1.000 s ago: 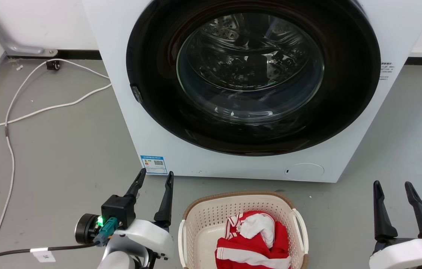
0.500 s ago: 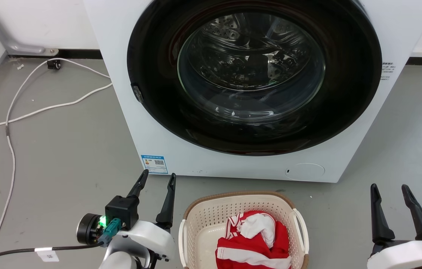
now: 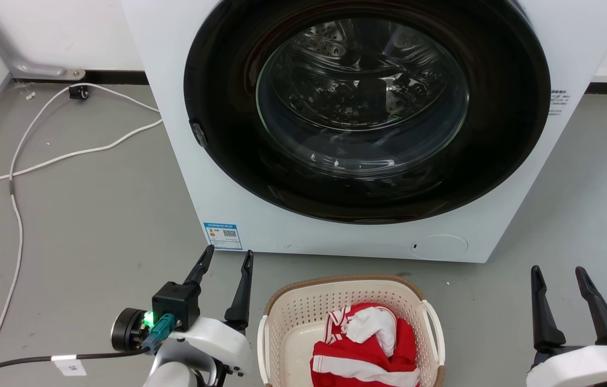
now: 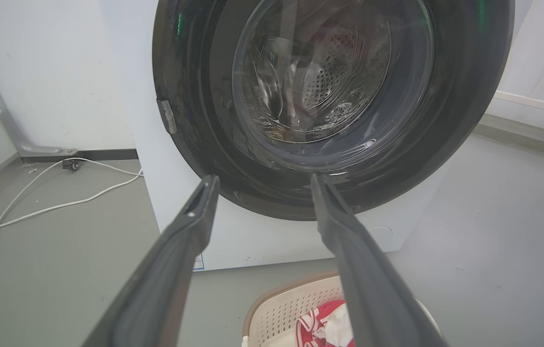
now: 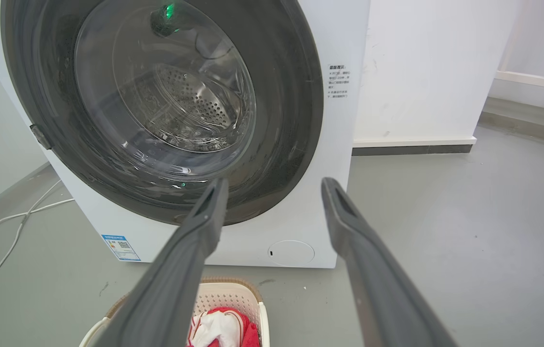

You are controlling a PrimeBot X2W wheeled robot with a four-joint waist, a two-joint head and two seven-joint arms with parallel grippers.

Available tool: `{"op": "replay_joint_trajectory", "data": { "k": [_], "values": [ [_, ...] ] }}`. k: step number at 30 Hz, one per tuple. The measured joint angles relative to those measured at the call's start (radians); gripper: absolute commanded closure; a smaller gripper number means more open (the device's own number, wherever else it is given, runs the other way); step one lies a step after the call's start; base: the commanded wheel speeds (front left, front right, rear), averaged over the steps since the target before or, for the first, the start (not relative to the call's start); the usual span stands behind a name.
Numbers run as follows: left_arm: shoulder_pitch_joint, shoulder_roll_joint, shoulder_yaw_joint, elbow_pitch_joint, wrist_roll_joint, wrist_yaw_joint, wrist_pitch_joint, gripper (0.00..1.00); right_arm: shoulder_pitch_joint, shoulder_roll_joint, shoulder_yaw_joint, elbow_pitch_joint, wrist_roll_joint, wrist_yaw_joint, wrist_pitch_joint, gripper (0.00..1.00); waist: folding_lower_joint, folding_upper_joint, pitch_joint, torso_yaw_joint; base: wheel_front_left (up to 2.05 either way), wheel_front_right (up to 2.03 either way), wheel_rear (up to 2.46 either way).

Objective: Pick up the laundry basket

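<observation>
The basket [image 3: 303, 312] sits on the floor just in front of the washer [image 3: 335, 239], about midway along its front, with a strip of bare floor between them and a red and white garment [image 3: 357, 360] lying inside. You are at the approach stage: nothing is gripped yet. Bring each arm down and inward to the white handle on its own side, left handle [image 3: 261, 344] and right handle [image 3: 437, 333]. Let each handle pass between the fingers before you close. I'd close both sides together and lift level, so the basket doesn't tip or slide into the washer. The left gripper [image 3: 229, 251] is spread wide and empty and stands near the basket's left side. The right gripper [image 3: 557, 270] is equally spread, empty, and well apart from the right handle, so it likely has the longer reach.
</observation>
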Motion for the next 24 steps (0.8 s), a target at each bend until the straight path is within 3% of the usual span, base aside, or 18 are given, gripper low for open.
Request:
{"op": "replay_joint_trajectory", "data": {
  "k": [13, 24],
  "values": [
    [-0.029, 0.000, 0.006, 0.001, 0.007, 0.007, 0.000, 0.00, -0.029, 0.000, -0.008, 0.059, -0.002, 0.000, 0.015, 0.00, 0.0000, 0.0000, 0.053, -0.005, 0.00, 0.00, 0.00],
    [-0.146, 0.000, 0.016, 0.096, -0.007, -0.003, -0.001, 0.00, -0.178, -0.001, 0.009, 0.231, -0.004, 0.000, 0.019, 0.00, 0.0001, 0.0000, 0.242, -0.011, 0.00, 0.00, 0.00]
  ]
}}
